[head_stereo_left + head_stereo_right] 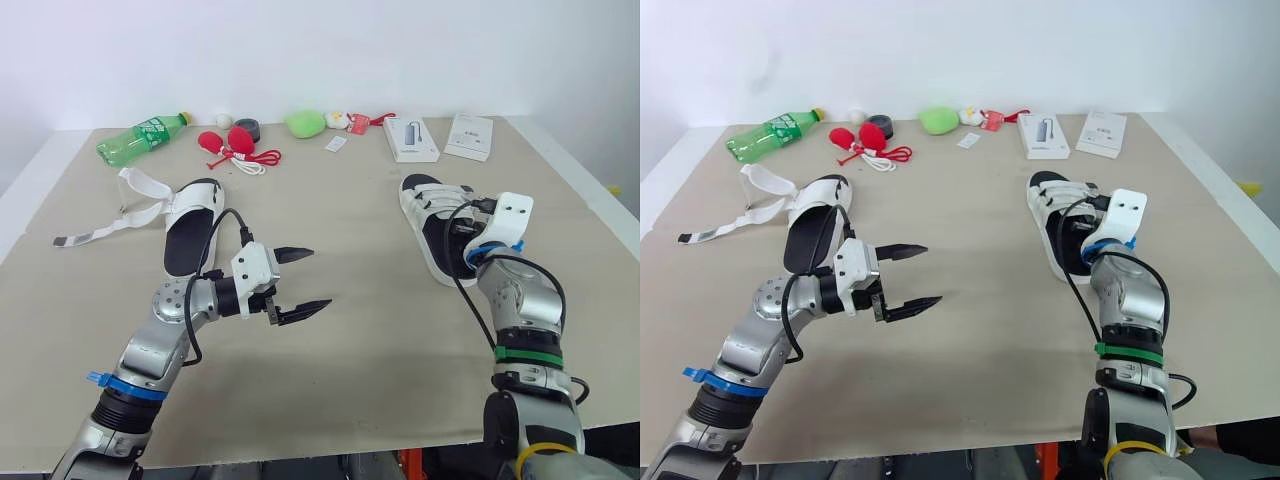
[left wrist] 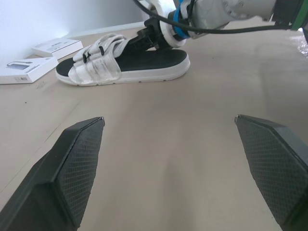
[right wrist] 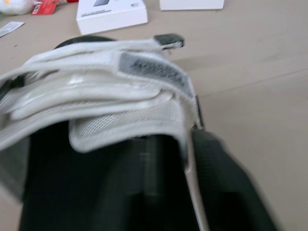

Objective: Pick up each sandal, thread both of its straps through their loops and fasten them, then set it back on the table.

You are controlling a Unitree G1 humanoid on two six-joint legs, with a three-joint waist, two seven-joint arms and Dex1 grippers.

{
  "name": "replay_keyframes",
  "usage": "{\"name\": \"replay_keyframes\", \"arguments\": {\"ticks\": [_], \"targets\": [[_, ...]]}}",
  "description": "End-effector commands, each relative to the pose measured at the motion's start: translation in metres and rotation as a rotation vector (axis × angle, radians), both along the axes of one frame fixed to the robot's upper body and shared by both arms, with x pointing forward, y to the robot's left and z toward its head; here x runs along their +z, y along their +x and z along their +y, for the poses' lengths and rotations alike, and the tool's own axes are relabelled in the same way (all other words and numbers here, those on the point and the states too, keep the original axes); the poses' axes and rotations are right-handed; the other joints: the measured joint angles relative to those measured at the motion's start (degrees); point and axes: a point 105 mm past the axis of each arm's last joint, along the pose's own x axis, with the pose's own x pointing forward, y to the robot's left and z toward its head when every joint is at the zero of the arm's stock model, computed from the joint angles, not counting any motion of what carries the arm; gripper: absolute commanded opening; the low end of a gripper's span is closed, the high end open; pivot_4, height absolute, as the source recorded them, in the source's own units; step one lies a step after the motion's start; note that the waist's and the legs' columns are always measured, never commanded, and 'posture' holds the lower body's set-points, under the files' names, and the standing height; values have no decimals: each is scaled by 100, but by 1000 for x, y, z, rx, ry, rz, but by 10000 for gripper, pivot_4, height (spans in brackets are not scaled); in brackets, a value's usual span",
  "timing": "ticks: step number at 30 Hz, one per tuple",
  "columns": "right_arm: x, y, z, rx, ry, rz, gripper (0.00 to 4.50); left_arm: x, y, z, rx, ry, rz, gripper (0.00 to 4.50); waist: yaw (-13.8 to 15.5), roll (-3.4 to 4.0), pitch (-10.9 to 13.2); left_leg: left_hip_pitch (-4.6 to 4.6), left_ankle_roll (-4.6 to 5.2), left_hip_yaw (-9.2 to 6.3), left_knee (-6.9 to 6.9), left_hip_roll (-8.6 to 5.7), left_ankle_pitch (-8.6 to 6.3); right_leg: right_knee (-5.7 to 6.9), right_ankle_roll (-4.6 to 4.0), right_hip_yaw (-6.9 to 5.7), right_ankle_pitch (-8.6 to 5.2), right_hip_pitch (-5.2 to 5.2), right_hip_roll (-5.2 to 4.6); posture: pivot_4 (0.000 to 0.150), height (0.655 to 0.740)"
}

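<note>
As far as I can judge, I am about halfway through. The sandal on the right of the frame (image 1: 425,200) sits flat on the tabletop (image 1: 360,340), and both white straps are folded across the footbed and lie close. They look fastened to me, and the right wrist view shows a dark strap tip lying over the top band. I would call that one done, or near enough.

The other sandal (image 1: 190,225) lies left of centre and has not been dealt with. Its straps (image 1: 135,205) are undone and sprawl toward the left edge of the frame, one long end lying flat on the tabletop well clear of the sole. It still needs picking up, both straps threaded and fastened, and setting back down.

My left claw (image 1: 320,277) hangs over bare tabletop just below and to the right of that unfastened sandal. It is spread wide, holds nothing and touches nothing. Its wrist view looks between the two textured pads across open tabletop toward the far sandal.

My right claw (image 1: 462,236) is down at the heel end of the finished sandal, against or right at the black footbed. I cannot tell from these views whether it is gripping the sandal or just resting there.
</note>
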Motion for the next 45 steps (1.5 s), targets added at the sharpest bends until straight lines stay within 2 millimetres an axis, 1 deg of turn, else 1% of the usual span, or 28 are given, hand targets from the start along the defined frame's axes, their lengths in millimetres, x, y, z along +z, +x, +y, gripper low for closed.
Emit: {"name": "replay_keyframes", "arguments": {"ticks": [1,3,4,6,8,11,13,16,17,20,23,25,26,29,32,33,35,37,39,41,45], "targets": [[4,-9,19,208,-58,32,31396,6,-4,-4,-23,6,-46,45000,2,0,0,0,0,0,0,0,0,0,0,0,0,0,0,1500,7400],[5,-15,22,296,-108,60,39898,5,-5,-4,-26,10,-44,45000,1,0,0,0,0,1,0,-1,0,-1,0,1,-1,0,-2,1500,7400],[6,-20,25,368,-146,81,44590,4,-5,-4,-29,15,-42,45000,0,0,0,0,0,1,0,-1,0,-2,0,1,-1,0,-1,1500,7400],[7,-31,28,511,-237,121,44590,2,-6,-4,-35,24,-43,45000,0,1,0,-1,0,2,0,-1,0,-3,0,3,-1,-1,-1,1500,7400],[10,-46,37,700,-279,153,44590,2,-6,-4,-37,25,-44,45000,0,1,0,-1,0,3,0,0,-1,-5,-2,2,-2,-2,-1,1500,7400],[24,-71,47,976,-288,150,44590,3,-4,-2,-33,22,-45,45000,-3,0,1,-1,2,4,-1,0,-2,-8,-2,3,-4,-1,-2,1500,7400],[36,-82,53,1104,-292,108,44590,4,-2,-1,-26,19,-46,45000,-23,0,1,0,5,7,-1,0,-4,-9,-2,6,-4,-3,-1,1500,7400],[59,-82,60,1185,-270,-20,44590,5,1,1,-9,13,-49,45000,-30,-3,3,3,6,7,-1,1,-5,-9,-3,5,-3,-3,0,1500,7400],[64,-81,63,1208,-278,-56,44590,6,2,1,-5,11,-50,45000,-30,-3,3,3,6,6,0,1,-5,-9,-3,4,-3,-2,-1,1500,7400],[69,-80,77,1287,-299,-106,44590,6,2,2,2,10,-53,45000,-18,-5,4,-1,6,8,11,-1,-5,-9,1,6,1,-1,-2,1500,7400],[75,-82,101,1382,-246,-158,44590,5,2,6,18,8,-52,45000,-16,-6,5,-3,5,7,12,-1,-5,-10,1,5,0,-1,-2,1500,7400],[75,-82,119,1430,-202,-175,44590,5,2,8,30,7,-49,45000,-18,-6,5,-2,5,6,9,0,-6,-10,1,5,0,-2,0,1500,7400],[72,-78,131,1423,-176,-184,44590,5,3,11,40,7,-50,45000,-22,-6,5,-2,5,5,5,0,-6,-10,1,5,-1,-3,0,1500,7400],[68,-77,162,1453,-86,-208,44590,6,6,17,70,6,-55,45000,-16,-6,5,-4,5,4,1,1,-5,-10,0,5,-1,-6,2,1500,7400],[62,-78,184,1470,-54,-245,44590,10,10,24,105,-21,-51,45000,-14,-6,5,-5,5,1,0,2,-5,-10,0,1,-1,-5,4,1500,7400],[59,-81,190,1506,-50,-250,44590,12,13,28,128,-37,-44,45000,-14,-6,5,-5,5,1,1,1,-5,-10,1,1,-1,-5,3,1500,7400],[55,-83,197,1548,-47,-269,44590,15,17,35,175,-56,-39,45000,17,-7,5,-8,4,1,1,0,-6,-10,3,1,-1,-4,1,1500,7400],[55,-79,201,1567,-53,-298,44590,20,26,47,269,-70,-58,45000,20,-7,4,-8,4,1,2,0,-6,-10,3,0,-1,-3,2,1500,7400],[54,-76,203,1590,-95,-315,44590,28,31,58,354,-95,-69,45000,4,-8,5,-6,4,1,2,1,-6,-10,3,0,0,-3,3,1500,7400],[52,-75,203,1627,-133,-317,44590,33,32,67,433,-114,-71,45000,0,-8,5,-3,5,1,3,2,-5,-10,2,0,6,-3,4,1500,7400],[44,-73,204,1688,-230,-324,44590,29,26,82,598,-138,1,45000,-12,-8,5,-4,3,1,2,3,-6,-10,9,1,4,-2,4,1500,7400]]}}
